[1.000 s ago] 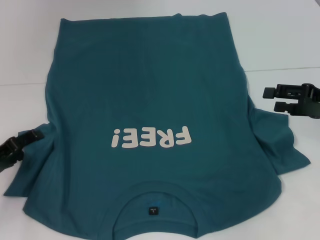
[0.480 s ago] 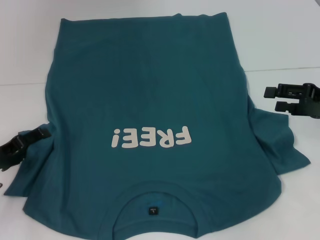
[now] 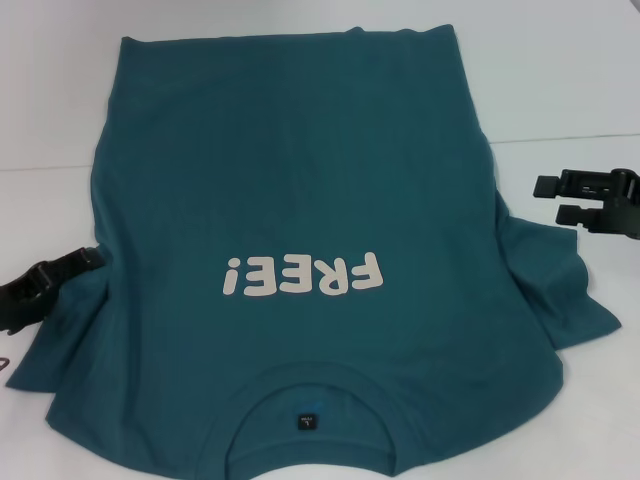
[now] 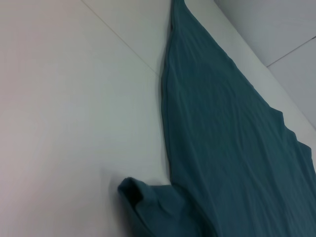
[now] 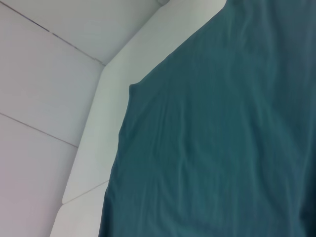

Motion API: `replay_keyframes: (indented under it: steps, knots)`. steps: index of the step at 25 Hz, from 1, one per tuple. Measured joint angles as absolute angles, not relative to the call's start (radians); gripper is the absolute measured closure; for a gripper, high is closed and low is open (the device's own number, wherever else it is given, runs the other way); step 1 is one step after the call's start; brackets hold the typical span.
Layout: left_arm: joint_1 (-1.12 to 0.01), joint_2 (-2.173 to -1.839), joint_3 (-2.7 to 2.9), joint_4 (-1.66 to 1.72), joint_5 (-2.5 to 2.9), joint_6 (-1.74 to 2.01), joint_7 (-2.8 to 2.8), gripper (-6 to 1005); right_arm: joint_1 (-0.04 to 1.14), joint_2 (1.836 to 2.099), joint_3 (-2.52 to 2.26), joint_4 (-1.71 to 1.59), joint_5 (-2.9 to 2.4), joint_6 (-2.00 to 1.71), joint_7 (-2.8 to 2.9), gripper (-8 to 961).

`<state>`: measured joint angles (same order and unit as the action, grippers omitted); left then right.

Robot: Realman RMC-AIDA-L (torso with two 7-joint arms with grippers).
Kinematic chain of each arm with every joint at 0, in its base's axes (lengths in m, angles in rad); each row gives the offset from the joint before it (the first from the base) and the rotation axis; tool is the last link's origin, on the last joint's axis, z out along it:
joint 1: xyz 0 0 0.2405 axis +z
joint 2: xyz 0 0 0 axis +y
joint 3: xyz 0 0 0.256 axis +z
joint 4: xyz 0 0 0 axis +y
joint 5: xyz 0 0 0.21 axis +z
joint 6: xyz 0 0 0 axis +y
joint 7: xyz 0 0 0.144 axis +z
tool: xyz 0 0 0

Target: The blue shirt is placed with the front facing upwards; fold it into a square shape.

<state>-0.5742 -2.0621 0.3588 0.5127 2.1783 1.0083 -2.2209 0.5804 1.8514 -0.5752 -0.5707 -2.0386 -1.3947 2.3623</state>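
Bare white table (image 3: 560,90) open beyond both sleeves, blue shirt (image 3: 290,180) covering the middle (nothing standing upright)

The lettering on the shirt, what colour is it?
Cream, against the teal-blue shirt; the "FREE!" lettering shows best in the head view.

Cream "FREE!" on the blue shirt (image 3: 300,220)

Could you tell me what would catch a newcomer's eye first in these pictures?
The blue shirt fills the white table, front up, with cream FREE! lettering across its middle and its collar nearest the robot. The left gripper sits at its left sleeve; the right gripper hangs open beside its right edge.
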Motion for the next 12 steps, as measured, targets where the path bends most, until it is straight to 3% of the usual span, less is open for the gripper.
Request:
replay_keyframes:
  steps: [9, 12]
  knots:
    - [-0.583, -2.058, 0.372, 0.524, 2.235, 1.003, -2.309, 65, 0.578, 1.851, -0.574, -0.571, -2.039, -1.400, 2.362, 156]
    - [-0.585, -2.057, 0.373, 0.526, 2.251, 0.993, -2.319, 146, 0.577, 1.850, -0.573, -0.571, -2.039, -1.401, 2.362, 156]
